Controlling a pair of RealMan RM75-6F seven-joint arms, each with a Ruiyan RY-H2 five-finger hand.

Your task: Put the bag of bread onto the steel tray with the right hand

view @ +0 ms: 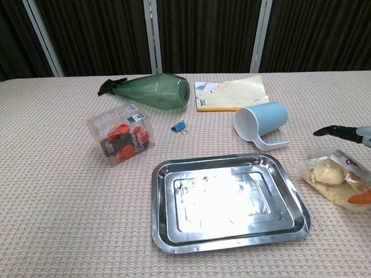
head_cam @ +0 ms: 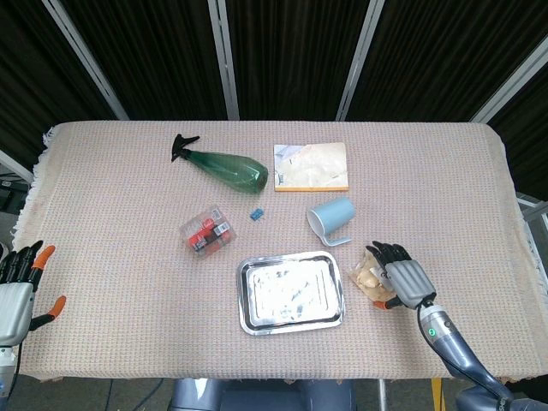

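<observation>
The bag of bread (head_cam: 367,277) (view: 331,176), clear plastic with pale pieces inside, lies on the cloth just right of the steel tray (head_cam: 243,301) (view: 157,202), which has nothing in it. My right hand (head_cam: 401,279) is over the bag's right side with fingers spread. In the chest view its dark fingertips (view: 339,131) reach past the bag's far edge and an orange thumb tip (view: 360,198) shows at its near edge. No grip on the bag is visible. My left hand (head_cam: 17,288) is held open at the table's front left corner, far from everything.
A light blue cup (head_cam: 332,217) (view: 262,123) lies on its side just behind the bag and tray. Further back are a booklet (head_cam: 311,165) and a green spray bottle (head_cam: 226,167); left of the cup are a small blue binder clip (head_cam: 255,213) and a clear box of red items (head_cam: 205,231).
</observation>
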